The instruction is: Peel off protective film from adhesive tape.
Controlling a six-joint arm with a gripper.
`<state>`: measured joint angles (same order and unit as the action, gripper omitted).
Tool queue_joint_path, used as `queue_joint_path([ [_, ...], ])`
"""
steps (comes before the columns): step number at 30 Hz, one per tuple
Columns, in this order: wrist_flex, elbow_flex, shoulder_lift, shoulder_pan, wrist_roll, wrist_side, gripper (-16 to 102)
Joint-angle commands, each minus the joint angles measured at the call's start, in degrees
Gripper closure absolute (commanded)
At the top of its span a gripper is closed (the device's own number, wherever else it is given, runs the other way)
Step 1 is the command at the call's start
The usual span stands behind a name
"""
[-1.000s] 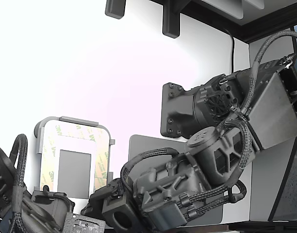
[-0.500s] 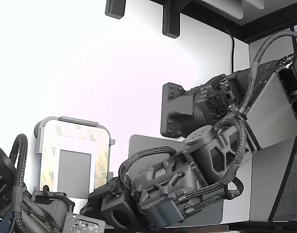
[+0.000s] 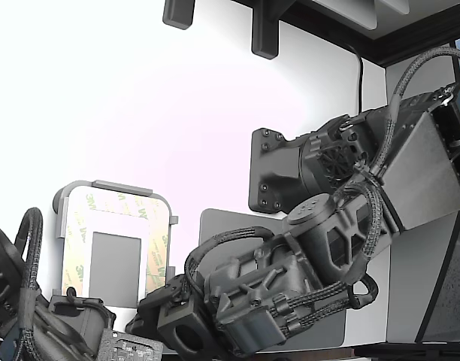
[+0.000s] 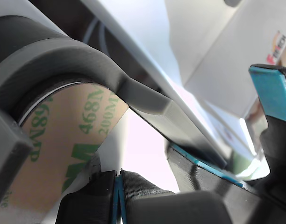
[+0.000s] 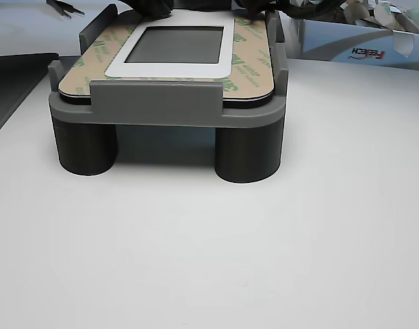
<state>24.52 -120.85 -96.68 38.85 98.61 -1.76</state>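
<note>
The adhesive tape (image 3: 156, 248) frames a small grey rectangle (image 3: 115, 267) on a white plate held in a grey fixture (image 3: 110, 186), and its protective film (image 5: 247, 65) is tan with green 3M print. In the wrist view the film (image 4: 73, 135) lies flat under the fixture's curved rim (image 4: 101, 65). My gripper (image 4: 118, 196) is shut, its dark fingertips pressed together on a thin blue line right at the film's edge. Whether any film sits between them is hidden. In the exterior view my gripper (image 3: 158, 303) is low at the plate's near right corner.
A second arm (image 3: 34, 316) reaches in at the exterior view's lower left. A dark grey mat (image 3: 215, 226) lies beside the fixture. Another blue-padded finger (image 4: 269, 88) stands close by. A cardboard box (image 5: 360, 41) and tweezers (image 5: 66, 7) lie behind the fixture (image 5: 168, 103).
My arm shifted slightly down and to the exterior view's left, then eased back a little. The film lies as it did.
</note>
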Motion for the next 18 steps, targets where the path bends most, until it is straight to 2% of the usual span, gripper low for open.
queue_joint_path([
  [1,-0.2,1.1,-1.8,-0.4,0.4,0.4,97],
  [18,0.0,-0.2,-3.0,0.0,0.7,0.4,97],
])
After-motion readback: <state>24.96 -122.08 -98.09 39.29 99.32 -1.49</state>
